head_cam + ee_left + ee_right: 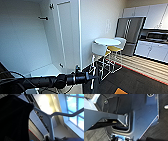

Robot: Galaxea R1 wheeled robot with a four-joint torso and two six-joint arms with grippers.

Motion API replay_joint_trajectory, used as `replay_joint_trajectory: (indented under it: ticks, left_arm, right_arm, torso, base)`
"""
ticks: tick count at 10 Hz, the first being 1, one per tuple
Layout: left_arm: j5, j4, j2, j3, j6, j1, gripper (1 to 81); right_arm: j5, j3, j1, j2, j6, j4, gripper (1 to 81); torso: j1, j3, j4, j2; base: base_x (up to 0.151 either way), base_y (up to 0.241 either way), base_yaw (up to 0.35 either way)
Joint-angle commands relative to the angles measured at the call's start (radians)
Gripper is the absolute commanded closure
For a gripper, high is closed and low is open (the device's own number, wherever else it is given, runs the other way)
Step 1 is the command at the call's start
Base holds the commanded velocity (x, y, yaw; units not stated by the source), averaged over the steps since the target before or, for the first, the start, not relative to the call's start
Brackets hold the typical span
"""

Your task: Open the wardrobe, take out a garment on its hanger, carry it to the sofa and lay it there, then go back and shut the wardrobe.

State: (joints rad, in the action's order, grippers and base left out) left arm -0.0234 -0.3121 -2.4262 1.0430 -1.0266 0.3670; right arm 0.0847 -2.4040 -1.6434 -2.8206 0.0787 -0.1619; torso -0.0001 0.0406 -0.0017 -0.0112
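The wardrobe (27,45) stands open at the left, its white inside bare, with a short dark rail bracket (43,18) high on the right side wall. Its open door (66,35) juts toward me. My left arm reaches in from the left, and its gripper (90,77) is in front of the door's lower edge. In the left wrist view the thin white hanger (50,122) rises from the left gripper (50,138), which is shut on its stem. The black garment (12,119) drapes from one shoulder of the hanger.
A round white table (107,41), a white chair (98,48) and a yellow-seated stool (113,48) stand just right of the wardrobe. Behind them are a grey fridge (130,32) and white kitchen cabinets (152,50). Dark carpet (130,82) lies at the lower right.
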Motion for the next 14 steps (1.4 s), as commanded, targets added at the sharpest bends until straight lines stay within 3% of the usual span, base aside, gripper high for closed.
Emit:
replay_joint_trajectory:
  ticks: [1, 14]
  left_arm:
    - [-0.041, -0.025, 0.005, -0.037, 0.003, -0.154, 81.1]
    - [-0.027, -0.041, 0.034, -0.063, 0.006, -0.150, 81.1]
  right_arm:
    - [-0.049, 0.007, 0.033, 0.013, 0.000, -0.005, 1.0]
    - [-0.049, -0.030, 0.035, -0.010, 0.000, -0.004, 1.0]
  torso:
    - [0.000, 0.000, 0.000, 0.000]
    - [0.000, 0.000, 0.000, 0.000]
  base:
    - [0.000, 0.000, -0.255]
    - [0.000, 0.000, -0.256]
